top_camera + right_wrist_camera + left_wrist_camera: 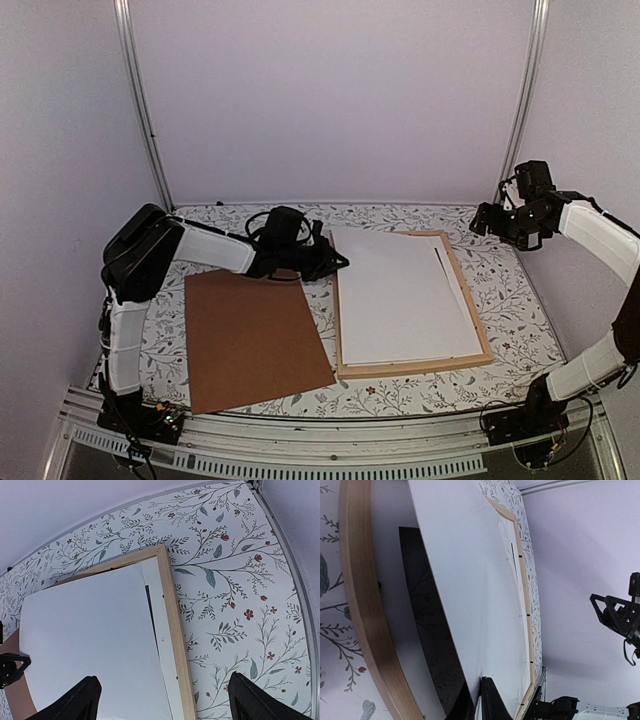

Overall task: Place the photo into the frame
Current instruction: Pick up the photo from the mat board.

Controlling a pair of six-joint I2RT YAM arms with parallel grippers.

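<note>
Left gripper (336,263) jaws nearly closed, pinching the left edge of the photo (395,295) near its far corner; in the left wrist view the two dark fingers (496,702) sit with only a thin gap and the sheet's edge runs down into it. Nearest on the left, brown backing board (255,340) lies flat on the floral table (505,310), just beside the frame (415,367). Frame lies flat, centre-right, long side running away from the arms. Photo is on top of the frame opening, white back up, slightly skewed, left edge raised off the frame's left rail with a shadow under it. Narrow white strip (458,290) with a dark line shows between the photo's right edge and the right rail. Farther right, right gripper (163,680) hangs above the table near the frame's far right corner, jaws spread wide, nothing between them, touching nothing.
</note>
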